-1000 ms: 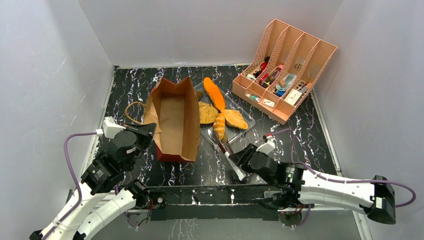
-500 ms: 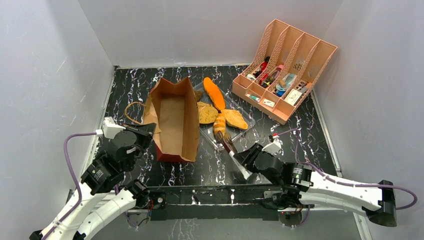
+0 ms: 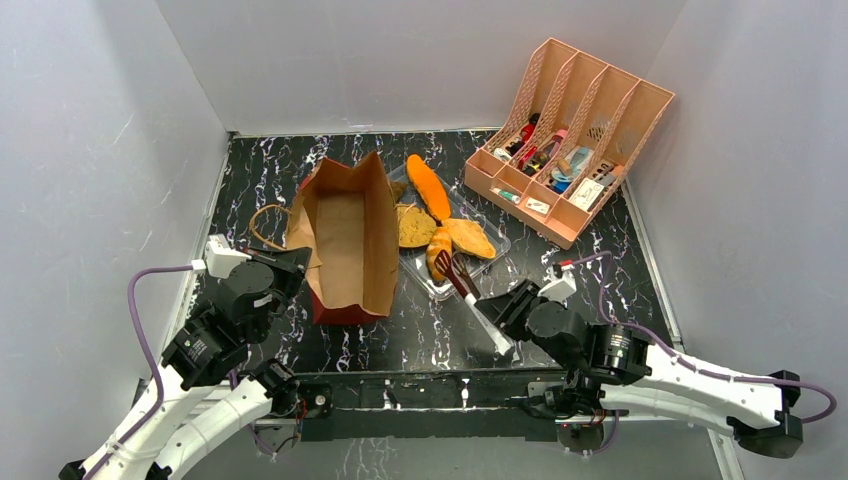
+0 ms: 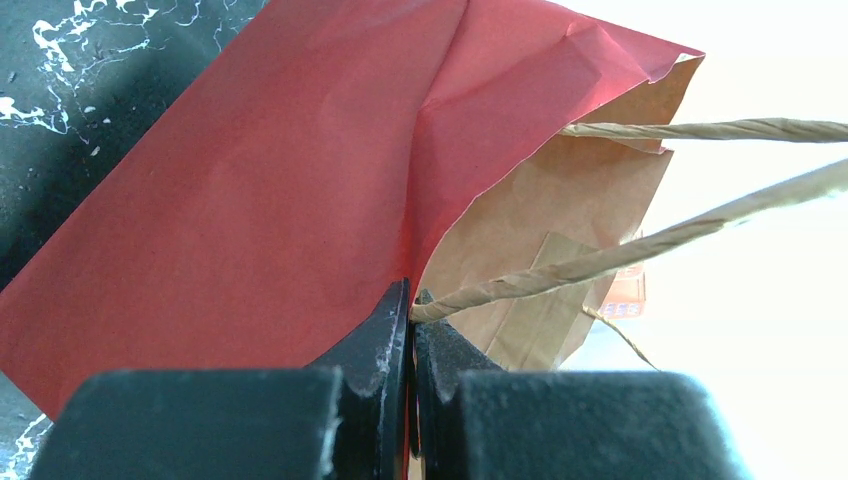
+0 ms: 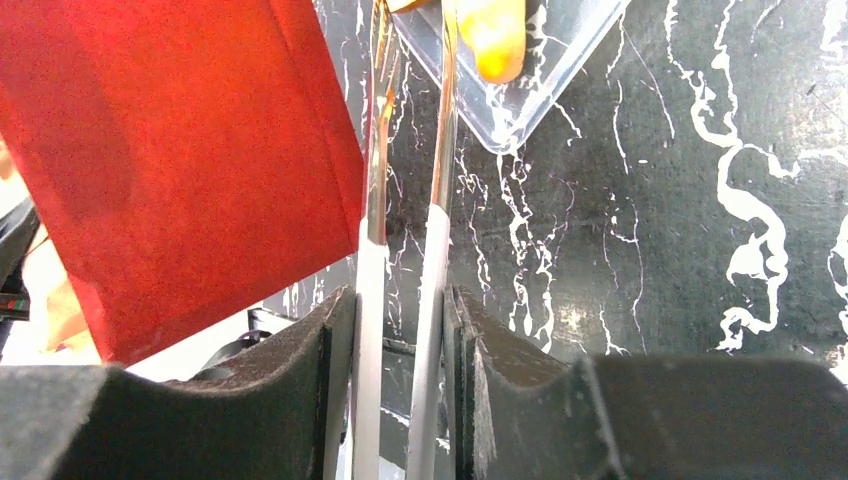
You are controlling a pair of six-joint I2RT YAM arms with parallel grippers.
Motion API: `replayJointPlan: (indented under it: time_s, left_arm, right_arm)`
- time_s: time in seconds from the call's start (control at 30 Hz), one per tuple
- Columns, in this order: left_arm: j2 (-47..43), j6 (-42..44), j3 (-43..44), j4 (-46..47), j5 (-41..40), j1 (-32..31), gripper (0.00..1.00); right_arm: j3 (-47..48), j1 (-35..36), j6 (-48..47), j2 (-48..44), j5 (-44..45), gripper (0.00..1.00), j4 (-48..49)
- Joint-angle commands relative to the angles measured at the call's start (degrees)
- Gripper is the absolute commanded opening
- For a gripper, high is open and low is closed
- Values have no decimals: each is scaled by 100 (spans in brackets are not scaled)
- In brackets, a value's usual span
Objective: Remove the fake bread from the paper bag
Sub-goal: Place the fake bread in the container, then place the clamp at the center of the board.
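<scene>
The paper bag (image 3: 345, 240) lies open on the table, red outside (image 4: 260, 200), brown inside; no bread shows inside it. My left gripper (image 3: 290, 262) is shut on its rim at the handle (image 4: 411, 310). The fake bread lies in a clear tray (image 3: 500, 240): an orange loaf (image 3: 428, 187), tan flat pieces (image 3: 413, 227) and a small orange-tan piece (image 3: 438, 250). My right gripper (image 3: 497, 320) is shut on white-handled metal tongs (image 3: 468, 292). In the right wrist view the gripper (image 5: 400, 330) holds the tongs (image 5: 433, 270), whose tips reach the tray (image 5: 540, 90) beside the orange piece (image 5: 490, 35).
A pink slotted desk organizer (image 3: 570, 130) with small items stands at the back right. White walls close in the table on the left, back and right. The bag's red side (image 5: 180, 150) stands close to the left of the tongs.
My right gripper has moved up with the tongs. The left gripper and the bag have not moved.
</scene>
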Motion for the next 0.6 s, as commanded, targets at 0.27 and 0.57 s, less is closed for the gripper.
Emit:
replayJointPlan:
  time_s: [0.27,0.57]
  left_arm:
    - [-95,-172,89,-140,-197,-18,0]
    - [-190,-293,-66,-216,-221,-18,0]
  right_arm:
    - [643,92,-1464,1562,-326,21,1863]
    - [734,450,-2013,3008,-230,16,3230]
